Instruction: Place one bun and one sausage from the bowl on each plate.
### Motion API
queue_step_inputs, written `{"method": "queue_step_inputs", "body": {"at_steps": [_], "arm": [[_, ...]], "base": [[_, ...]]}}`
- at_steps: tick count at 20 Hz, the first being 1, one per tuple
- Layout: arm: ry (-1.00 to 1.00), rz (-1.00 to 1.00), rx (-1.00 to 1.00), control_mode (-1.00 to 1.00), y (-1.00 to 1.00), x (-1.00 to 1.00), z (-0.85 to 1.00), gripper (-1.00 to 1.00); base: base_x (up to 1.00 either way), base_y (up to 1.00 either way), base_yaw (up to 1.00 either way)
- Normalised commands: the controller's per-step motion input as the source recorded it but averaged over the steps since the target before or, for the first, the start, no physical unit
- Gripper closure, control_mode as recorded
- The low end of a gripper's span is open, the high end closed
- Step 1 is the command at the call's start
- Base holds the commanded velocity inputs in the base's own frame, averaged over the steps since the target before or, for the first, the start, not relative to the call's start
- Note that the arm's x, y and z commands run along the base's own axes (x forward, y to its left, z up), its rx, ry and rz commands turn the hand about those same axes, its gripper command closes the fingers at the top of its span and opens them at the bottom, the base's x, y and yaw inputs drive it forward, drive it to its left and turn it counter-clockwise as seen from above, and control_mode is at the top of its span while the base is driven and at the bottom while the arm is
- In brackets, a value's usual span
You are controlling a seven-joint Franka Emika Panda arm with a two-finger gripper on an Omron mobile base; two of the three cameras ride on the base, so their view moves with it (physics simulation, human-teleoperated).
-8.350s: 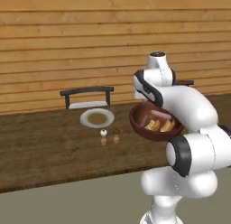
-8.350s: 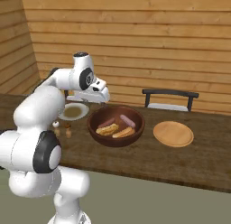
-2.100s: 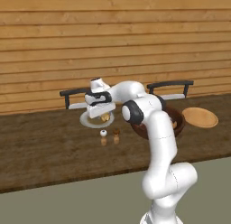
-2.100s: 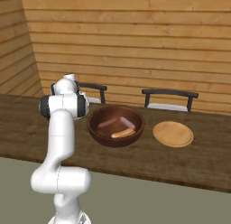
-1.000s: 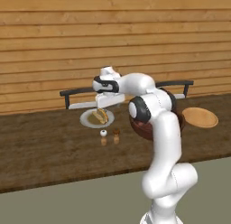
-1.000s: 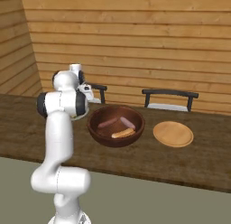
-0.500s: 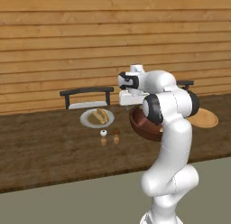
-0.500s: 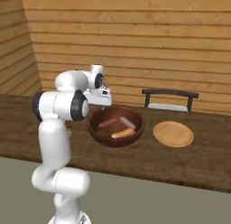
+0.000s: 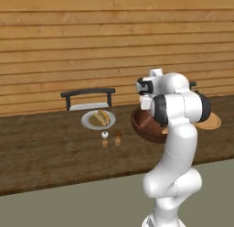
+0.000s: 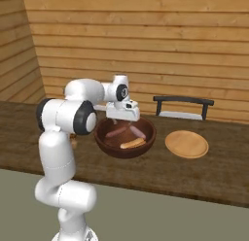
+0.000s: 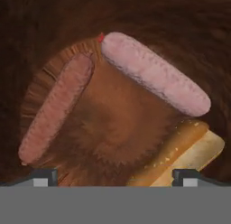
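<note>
— since the gripper (image 11: pixel 115 175) hangs spread wide over the bowl (image 10: pixel 104 138), what's left inside?
— two sausages (image 11: pixel 155 74) and one bun (image 11: pixel 180 151). sausages look firm, probably slick; pinch one mid-length, across its width.

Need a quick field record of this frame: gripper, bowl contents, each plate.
gripper: open, empty, over the bowl
bowl: two sausages, one bun
grey-white plate: one bun on it; whether a sausage is there too, cannot tell
wooden plate: bare, right of the bowl
shakers: two, in front of the grey-white plate
</note>
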Motion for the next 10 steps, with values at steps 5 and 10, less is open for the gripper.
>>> {"method": "queue_step_inputs", "body": {"at_steps": [5,10], "arm": [[0.12,-0.23,-0.07,-1.00,-0.63,-0.70,-0.01,-1.00],[-0.04,0.00,-0.01,-1.00,-0.07,-0.51,0.00,-1.00]], "base": [[0.00,0.00,0.00],[0.00,0.00,0.00]]}}
